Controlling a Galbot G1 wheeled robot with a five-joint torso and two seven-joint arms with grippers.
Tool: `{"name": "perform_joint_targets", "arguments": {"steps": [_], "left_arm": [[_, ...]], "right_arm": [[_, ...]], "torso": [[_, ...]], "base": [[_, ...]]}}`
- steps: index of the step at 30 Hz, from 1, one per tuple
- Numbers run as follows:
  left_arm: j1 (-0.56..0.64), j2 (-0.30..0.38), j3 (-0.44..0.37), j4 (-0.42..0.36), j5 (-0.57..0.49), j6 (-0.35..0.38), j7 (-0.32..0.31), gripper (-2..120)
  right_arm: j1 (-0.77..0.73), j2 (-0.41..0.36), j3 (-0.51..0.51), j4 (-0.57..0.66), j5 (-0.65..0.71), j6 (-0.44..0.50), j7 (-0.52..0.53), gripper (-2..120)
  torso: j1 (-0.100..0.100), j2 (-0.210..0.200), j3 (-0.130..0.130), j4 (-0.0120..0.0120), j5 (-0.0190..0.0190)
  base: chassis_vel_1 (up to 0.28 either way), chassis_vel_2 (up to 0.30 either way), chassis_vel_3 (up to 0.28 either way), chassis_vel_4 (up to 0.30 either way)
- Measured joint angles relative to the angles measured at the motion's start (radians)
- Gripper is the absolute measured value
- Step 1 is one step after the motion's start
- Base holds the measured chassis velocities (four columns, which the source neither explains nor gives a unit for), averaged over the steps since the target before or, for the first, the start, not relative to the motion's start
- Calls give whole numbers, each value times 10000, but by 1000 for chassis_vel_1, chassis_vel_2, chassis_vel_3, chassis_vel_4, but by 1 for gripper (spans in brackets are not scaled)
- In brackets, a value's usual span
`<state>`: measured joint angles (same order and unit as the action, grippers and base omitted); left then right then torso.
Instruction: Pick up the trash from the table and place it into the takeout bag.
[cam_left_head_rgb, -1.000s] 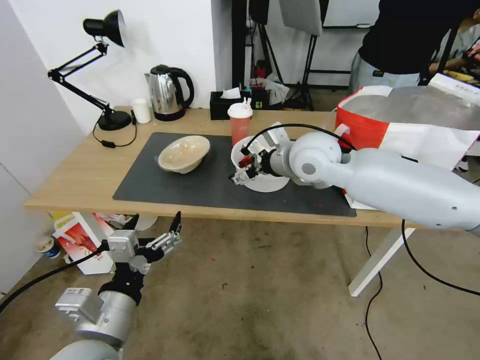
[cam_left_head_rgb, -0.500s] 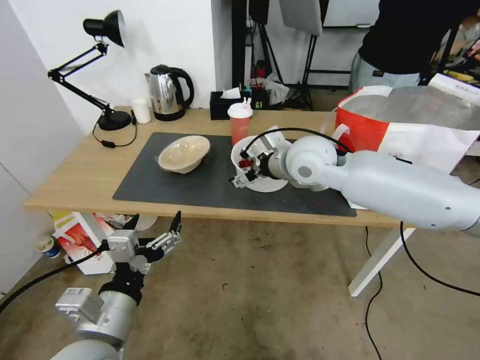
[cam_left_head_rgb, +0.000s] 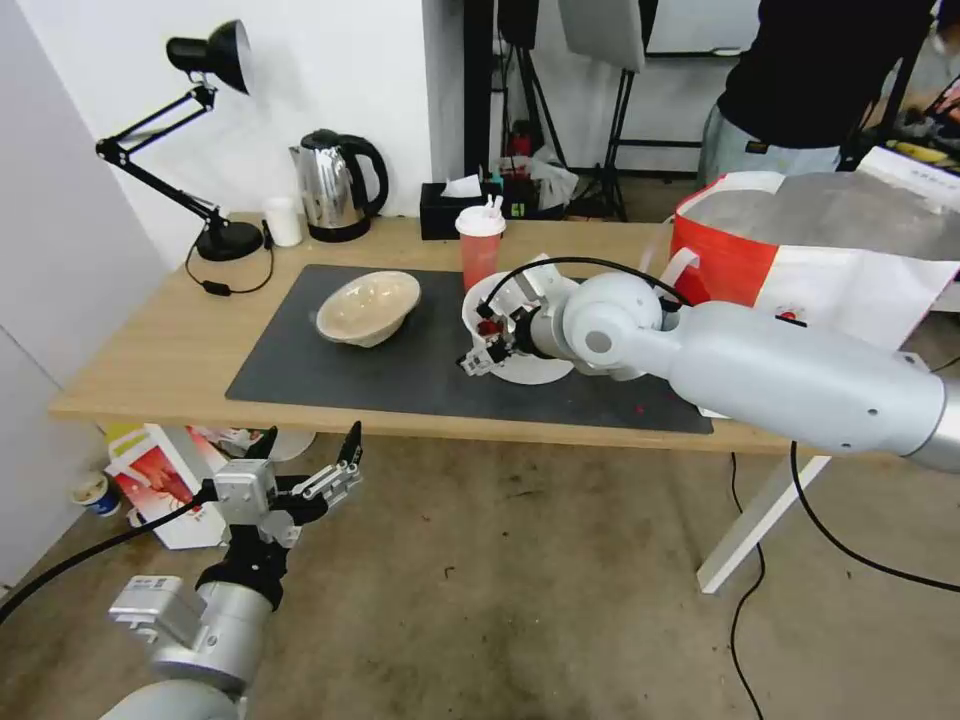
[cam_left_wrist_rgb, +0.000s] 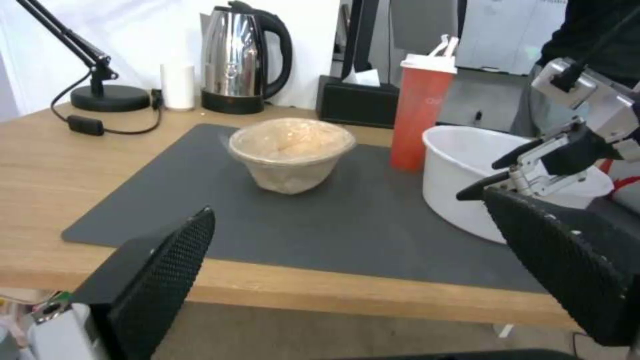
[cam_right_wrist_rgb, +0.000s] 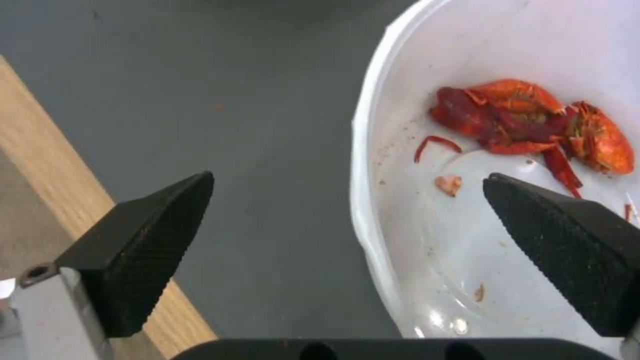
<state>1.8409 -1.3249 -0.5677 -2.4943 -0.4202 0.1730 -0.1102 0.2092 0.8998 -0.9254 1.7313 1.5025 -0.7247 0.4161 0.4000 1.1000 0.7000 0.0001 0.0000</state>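
The left gripper (cam_left_head_rgb: 310, 452) hung low in front of the table (cam_left_head_rgb: 150, 350), wide open and empty. Further right, the right gripper (cam_left_head_rgb: 484, 344) was open wide over the near rim of the white crayfish bowl (cam_left_head_rgb: 535, 368) on the grey mat (cam_left_head_rgb: 400, 370), holding nothing. To grab well, I think one finger should go inside, one outside, then squeeze gently so the scraps stay in, with the takeout bag (cam_left_head_rgb: 800, 250) waiting at the right.

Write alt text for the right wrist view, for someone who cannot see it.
The right gripper is open, its two black jaws straddling the rim of a large white plastic bowl, one jaw inside, one outside over the dark grey mat. Red crayfish scraps lie in the bowl. The table edge shows as a light-wood strip beside the mat.
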Motion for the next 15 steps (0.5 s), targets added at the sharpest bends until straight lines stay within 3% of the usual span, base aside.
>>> {"name": "perform_joint_targets", "arguments": {"steps": [9, 15], "left_arm": [[2, 8, -6, -19, -1, -2, -5, 100], [23, 3, -10, -50, -2, -6, -11, 100]], "right_arm": [[-78, 50, -15, -102, -9, 0, 100, 100], [-75, 80, 5, -137, -7, 0, 180, 82]], "torso": [[0, 0, 0, -1, 0], [0, 0, 0, -1, 1]], "base": [[0, 0, 0, 0], [0, 0, 0, 0]]}}
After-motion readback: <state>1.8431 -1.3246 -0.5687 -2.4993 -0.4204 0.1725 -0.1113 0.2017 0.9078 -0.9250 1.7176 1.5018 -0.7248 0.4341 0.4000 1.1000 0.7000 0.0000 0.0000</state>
